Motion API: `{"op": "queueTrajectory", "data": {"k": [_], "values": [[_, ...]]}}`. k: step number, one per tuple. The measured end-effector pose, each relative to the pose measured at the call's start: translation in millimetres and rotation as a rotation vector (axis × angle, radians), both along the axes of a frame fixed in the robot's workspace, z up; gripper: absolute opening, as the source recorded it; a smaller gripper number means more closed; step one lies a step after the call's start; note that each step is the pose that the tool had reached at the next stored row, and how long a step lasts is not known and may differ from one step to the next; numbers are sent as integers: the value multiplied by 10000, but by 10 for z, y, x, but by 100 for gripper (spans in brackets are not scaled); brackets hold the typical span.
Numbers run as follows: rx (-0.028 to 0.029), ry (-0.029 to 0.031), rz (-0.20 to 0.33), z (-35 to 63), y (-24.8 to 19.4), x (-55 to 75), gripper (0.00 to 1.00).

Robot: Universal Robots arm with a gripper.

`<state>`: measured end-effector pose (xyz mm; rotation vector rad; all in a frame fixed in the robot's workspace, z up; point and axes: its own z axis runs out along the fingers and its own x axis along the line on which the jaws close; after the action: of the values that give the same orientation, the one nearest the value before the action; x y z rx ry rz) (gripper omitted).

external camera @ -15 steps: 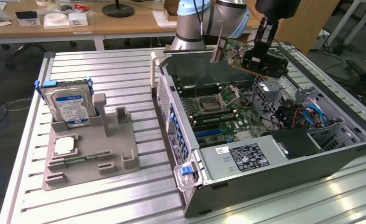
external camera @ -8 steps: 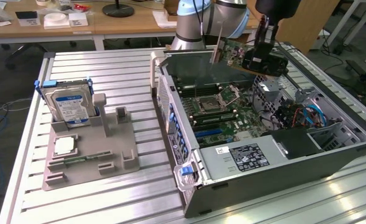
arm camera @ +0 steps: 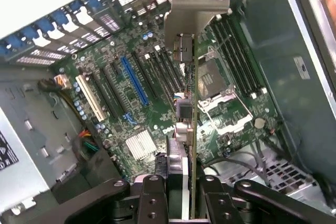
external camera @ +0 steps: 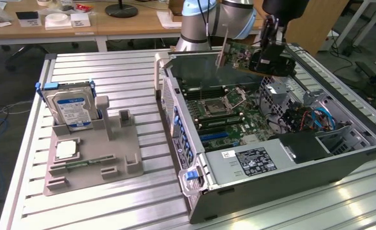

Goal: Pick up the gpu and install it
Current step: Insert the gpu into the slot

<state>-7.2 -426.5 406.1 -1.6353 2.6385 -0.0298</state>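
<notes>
The gpu, a thin green circuit card with a bare-metal bracket, is pinched edge-on by the black gripper above the open grey case's green motherboard.

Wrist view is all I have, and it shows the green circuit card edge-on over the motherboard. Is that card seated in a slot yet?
Observer: No. In the exterior view the black gripper holds the green circuit card tilted in the air over the open grey computer case, clear of the motherboard.
Operator: What sits outside the case?
Observer: A silver hard drive with a blue label stands upright in a grey fixture, on the exterior view's left of the case.
</notes>
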Motion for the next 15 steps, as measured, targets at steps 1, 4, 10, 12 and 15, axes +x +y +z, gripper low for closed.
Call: {"op": "queueTrajectory", "data": {"k": [1,4,10,12,15], "values": [[0,0,152,0,0,0,28],[-1,-1,614,0,0,0,28],[0,-1,1541,0,0,0,28],[0,-1,1839,0,0,0,28],[1,0,2296,0,0,0,28]]}}
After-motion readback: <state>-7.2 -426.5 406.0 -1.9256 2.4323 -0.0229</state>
